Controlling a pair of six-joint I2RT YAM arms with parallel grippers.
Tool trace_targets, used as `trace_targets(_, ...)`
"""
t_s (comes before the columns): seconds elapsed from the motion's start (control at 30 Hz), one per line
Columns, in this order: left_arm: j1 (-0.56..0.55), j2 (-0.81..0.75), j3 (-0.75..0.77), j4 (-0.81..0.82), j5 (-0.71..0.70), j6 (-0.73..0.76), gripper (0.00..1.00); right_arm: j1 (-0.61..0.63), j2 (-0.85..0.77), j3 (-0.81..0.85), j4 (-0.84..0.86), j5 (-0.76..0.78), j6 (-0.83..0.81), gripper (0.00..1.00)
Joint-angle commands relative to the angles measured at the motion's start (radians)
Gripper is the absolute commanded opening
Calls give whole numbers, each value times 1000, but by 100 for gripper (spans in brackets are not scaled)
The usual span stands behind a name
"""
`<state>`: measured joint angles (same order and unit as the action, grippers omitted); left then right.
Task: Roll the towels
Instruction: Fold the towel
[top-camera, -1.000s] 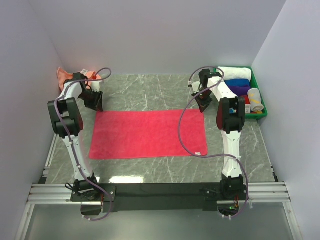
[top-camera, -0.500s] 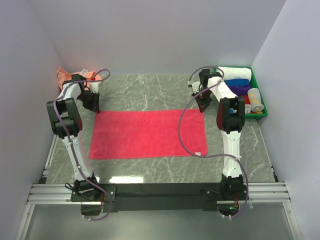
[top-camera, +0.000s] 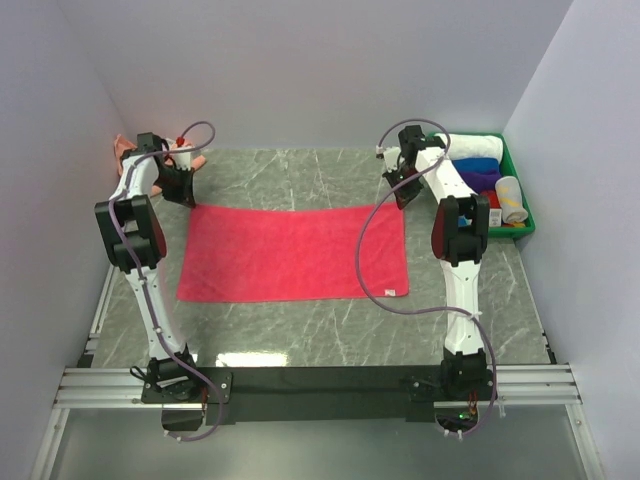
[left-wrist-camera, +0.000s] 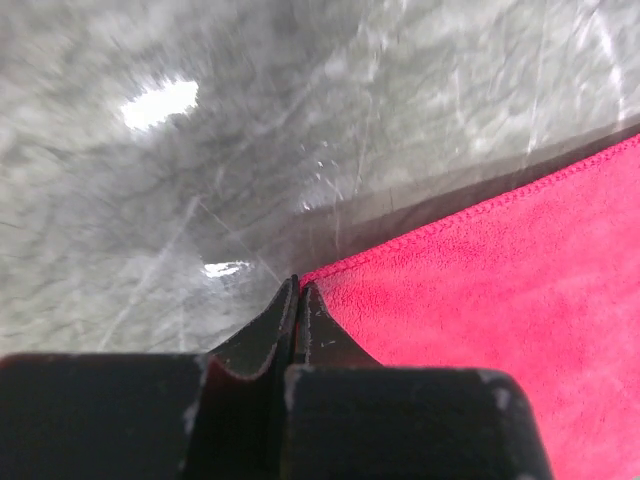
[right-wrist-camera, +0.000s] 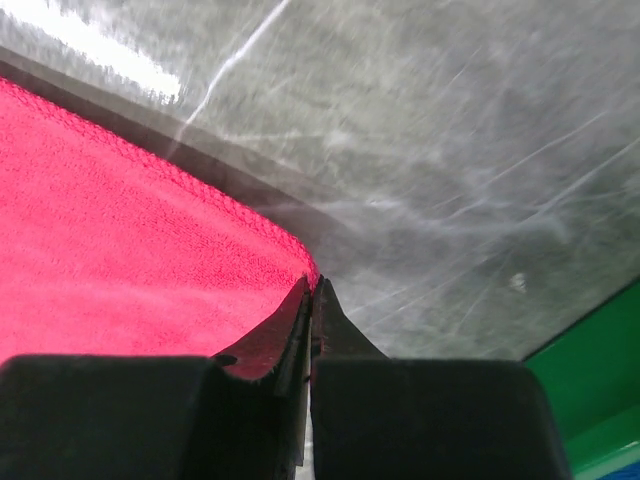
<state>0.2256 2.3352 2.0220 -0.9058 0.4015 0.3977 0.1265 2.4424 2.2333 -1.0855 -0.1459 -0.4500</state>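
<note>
The pink towel (top-camera: 292, 253) lay flat and spread at the middle of the table (top-camera: 300, 330). Its far corners sat under the two grippers. The left gripper (top-camera: 189, 199) was clenched on the corner at 10 o'clock. In the left wrist view its jaws (left-wrist-camera: 297, 290) pressed tight together right where the towel's (left-wrist-camera: 500, 300) stitched corner ended, and the very tip of the cloth was hidden between them. The right gripper (top-camera: 400, 199) pinched the corner at 2 o'clock the same way. In its own view the tips (right-wrist-camera: 312, 285) met on the towel's (right-wrist-camera: 120, 250) edge, with a slice of the green tray (right-wrist-camera: 590, 400) cut off at 4 o'clock.

From above, the tray (top-camera: 521, 190) stood at 2 o'clock with rolled towels (top-camera: 475, 164) inside, partly hidden by the right arm. A salmon towel (top-camera: 123, 150) at 10 o'clock was mostly covered by the left arm, and its shape was hard to make out.
</note>
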Motion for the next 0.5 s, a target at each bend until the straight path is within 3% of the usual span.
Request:
trace_targets(0.0, 17, -45, 43, -1, 42, 6, 1, 2, -68, 20, 42, 22, -4, 0)
trace_targets(0.2, 58, -160, -55, -27, 138, 87, 1, 2, -187, -96, 29, -17, -47, 0)
trace_targets(0.47, 130, -234, -146, -195, 206, 260, 1, 1, -295, -245, -68, -116, -82, 0)
